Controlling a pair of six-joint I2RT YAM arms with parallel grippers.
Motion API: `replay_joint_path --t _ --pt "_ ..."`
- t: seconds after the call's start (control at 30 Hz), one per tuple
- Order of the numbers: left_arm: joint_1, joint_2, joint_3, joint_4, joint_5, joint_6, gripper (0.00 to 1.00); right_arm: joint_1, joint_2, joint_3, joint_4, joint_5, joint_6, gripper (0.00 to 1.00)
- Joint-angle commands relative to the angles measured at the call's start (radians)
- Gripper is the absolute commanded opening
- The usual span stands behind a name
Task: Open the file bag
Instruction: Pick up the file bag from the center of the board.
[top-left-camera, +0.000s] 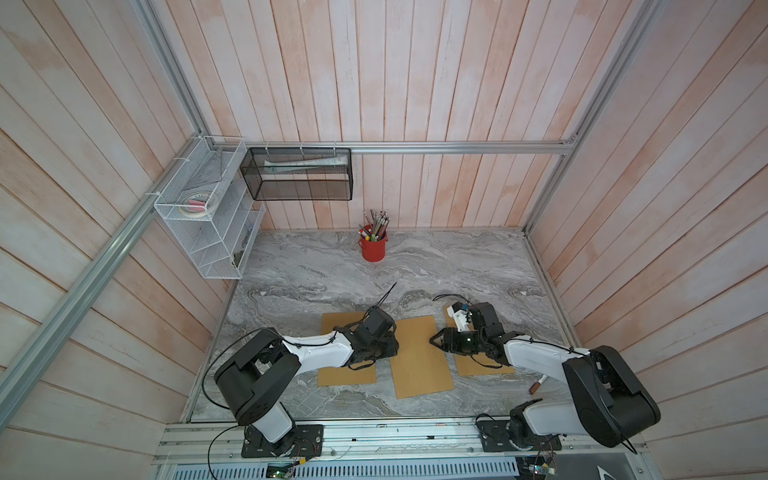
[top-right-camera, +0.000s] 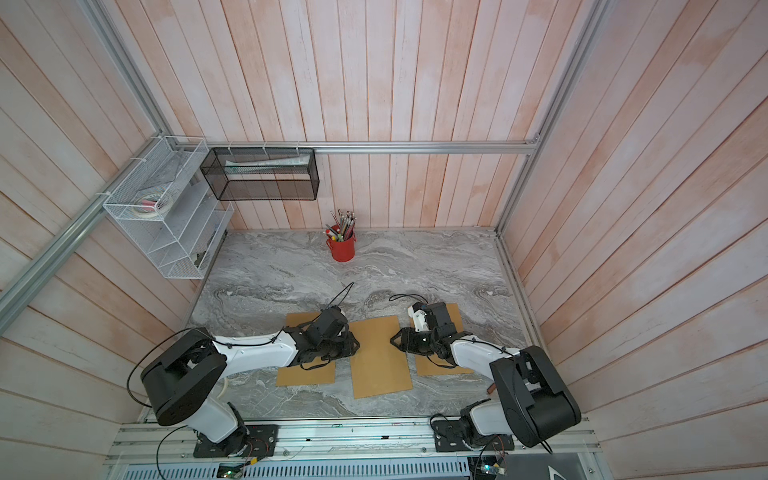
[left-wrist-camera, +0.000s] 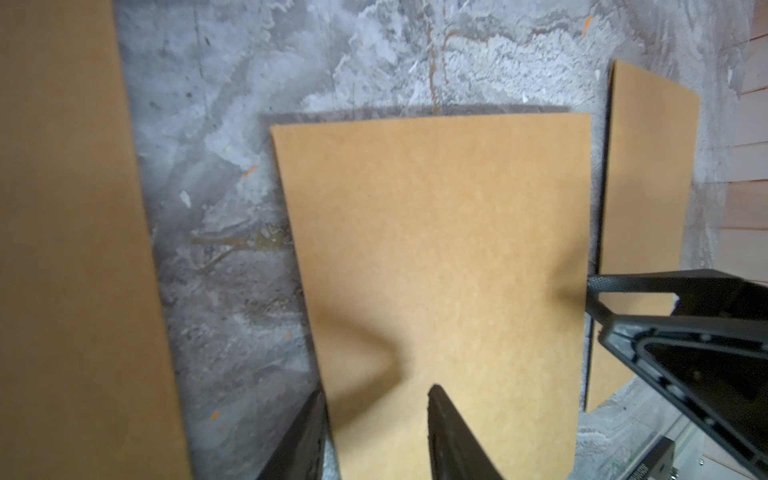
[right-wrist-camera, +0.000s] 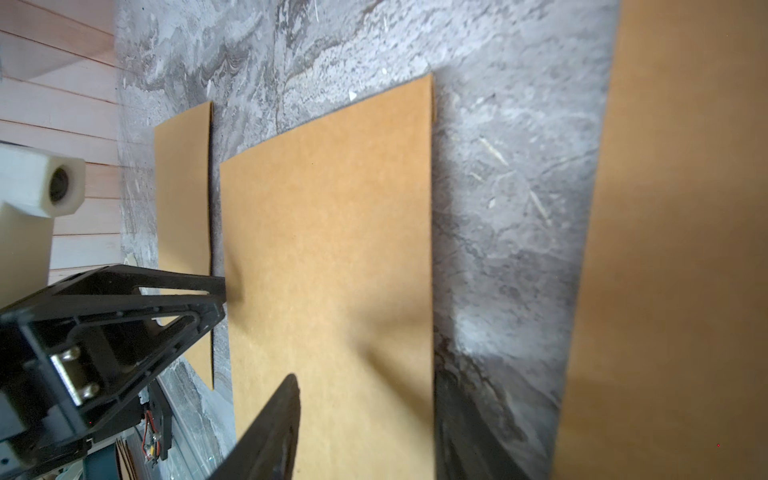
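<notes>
Closest to the lens are the fingers of the left hand. They are parted, one over the bag and one over the bare surface just past its edge. The bag lies flat mid-surface, toward the front, between two other brown sheets and apart from both. The right hand mirrors this at the opposite long edge, one finger over the bag and one off it. Both hands are released and grasp nothing I can see.

Straddling both edges likely prepares a pinch from each side, so that one layer can be drawn off the other. No mouth or flap shows, so the bag looks closed. In both top views the forearms reach inward low over the flanking sheets, and the hands face each other, tilted down at the bag.
</notes>
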Motion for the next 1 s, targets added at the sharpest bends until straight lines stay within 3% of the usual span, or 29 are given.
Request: replay_joint_path --t 0.0,0.3,0.47,0.77,0.97 --pt "-0.004 0.059 -0.004 -0.022 -0.005 -0.010 0.42 0.008 0.031 -0.024 -0.005 -0.065 -0.007 0.53" --pt "-0.004 0.082 -0.002 -0.018 -0.016 -0.017 0.42 0.008 -0.020 -0.013 0.030 -0.153 0.000 0.49" --pt "-0.004 0.092 0.005 -0.008 -0.016 -0.024 0.43 0.008 -0.034 0.000 0.024 -0.167 -0.002 0.31" --pt "0.003 0.058 0.058 -0.019 -0.040 0.003 0.61 0.008 -0.037 0.040 0.009 -0.194 -0.016 0.00" --pt "0.033 0.029 0.095 -0.012 -0.023 0.033 0.65 0.006 -0.056 0.088 -0.036 -0.193 -0.039 0.00"
